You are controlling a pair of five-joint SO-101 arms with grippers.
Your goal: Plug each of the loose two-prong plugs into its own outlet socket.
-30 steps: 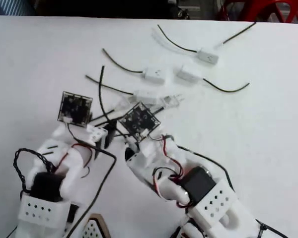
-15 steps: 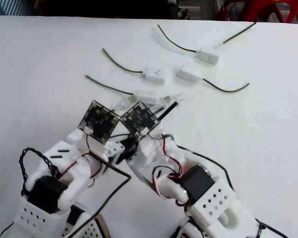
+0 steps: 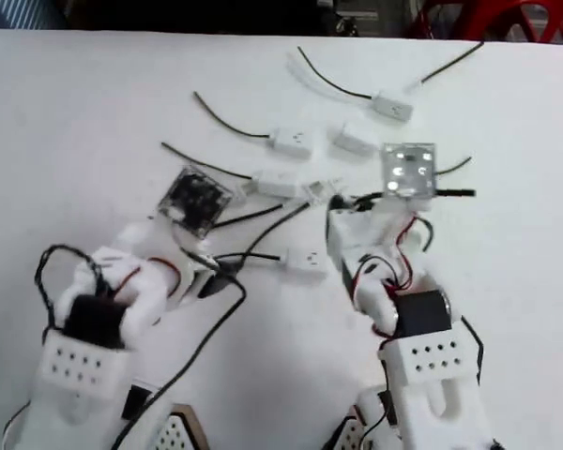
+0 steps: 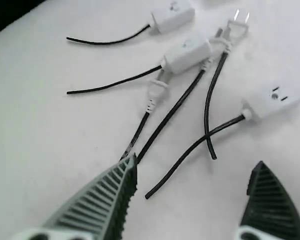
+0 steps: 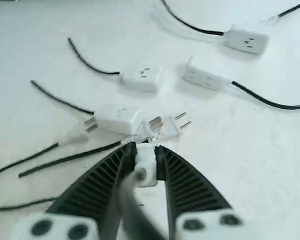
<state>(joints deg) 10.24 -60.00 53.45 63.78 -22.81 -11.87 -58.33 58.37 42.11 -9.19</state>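
Right wrist view, jaws gripping white plug (image 5: 145, 160), pronged plugs (image 5: 176, 124) close ahead

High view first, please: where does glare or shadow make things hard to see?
High view: glare on the right arm's circuit board; the near socket fades into the bright table. Left wrist view: soft shadow beside it. Right wrist view: the white plug in the right hand barely stands out.

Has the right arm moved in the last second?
Yes. Its wrist camera board swung right, from left of the outlet socket to right of it.
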